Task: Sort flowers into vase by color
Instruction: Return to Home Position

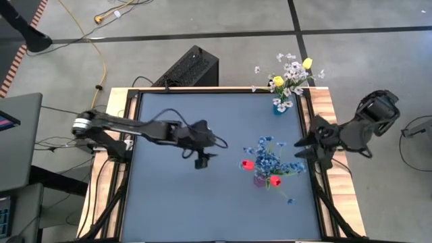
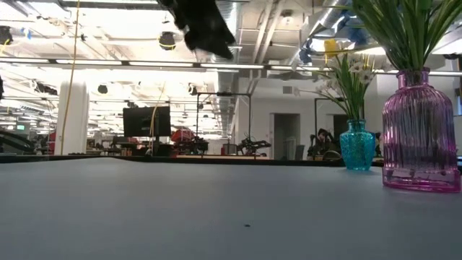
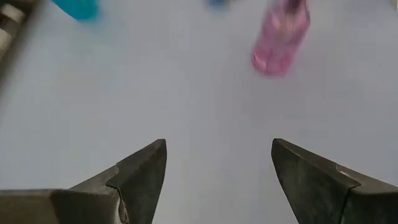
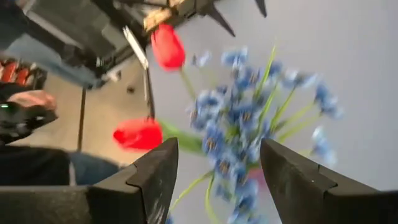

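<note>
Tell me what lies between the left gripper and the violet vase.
Only bare grey table, seen in the left wrist and high views, separates the open left gripper from the violet vase.

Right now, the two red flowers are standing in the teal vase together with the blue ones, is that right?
Not quite. The high view shows the red flowers standing with the blue flowers in the violet vase, not in the teal vase at the table's far edge.
</note>
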{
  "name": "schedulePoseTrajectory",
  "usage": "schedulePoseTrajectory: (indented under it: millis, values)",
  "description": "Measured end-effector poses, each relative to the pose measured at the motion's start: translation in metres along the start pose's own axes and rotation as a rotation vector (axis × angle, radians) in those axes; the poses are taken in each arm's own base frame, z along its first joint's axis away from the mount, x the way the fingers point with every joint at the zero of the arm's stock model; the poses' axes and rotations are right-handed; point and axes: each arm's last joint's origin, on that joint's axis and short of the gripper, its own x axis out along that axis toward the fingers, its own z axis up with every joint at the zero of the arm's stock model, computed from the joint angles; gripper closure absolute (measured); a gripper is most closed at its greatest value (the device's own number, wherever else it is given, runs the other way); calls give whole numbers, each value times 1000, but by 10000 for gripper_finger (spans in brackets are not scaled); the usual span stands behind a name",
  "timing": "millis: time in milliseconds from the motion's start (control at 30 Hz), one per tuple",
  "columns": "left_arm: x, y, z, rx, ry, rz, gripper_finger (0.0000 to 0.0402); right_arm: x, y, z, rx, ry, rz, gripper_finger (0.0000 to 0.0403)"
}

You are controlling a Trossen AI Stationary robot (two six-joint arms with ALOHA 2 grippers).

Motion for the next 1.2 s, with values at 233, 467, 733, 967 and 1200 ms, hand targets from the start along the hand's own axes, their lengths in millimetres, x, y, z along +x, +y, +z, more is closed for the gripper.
schedulePoseTrajectory:
  millis: [233,467,733,967,1200]
  values:
    - [-81,11,16,-54,-213,103,123,-8,-7,6,-137,-165,-80,148]
    - [-152,20,14,-75,-386,184,123,13,-15,-6,-177,-248,-161,148]
    - [-203,29,-10,-93,-405,290,123,32,-38,-5,-115,-518,-66,148]
    - [-223,35,-62,-172,-497,347,123,53,-65,18,-141,-575,-86,148]
    - [-219,38,-121,-268,-543,319,123,74,-105,15,-104,-508,-138,193]
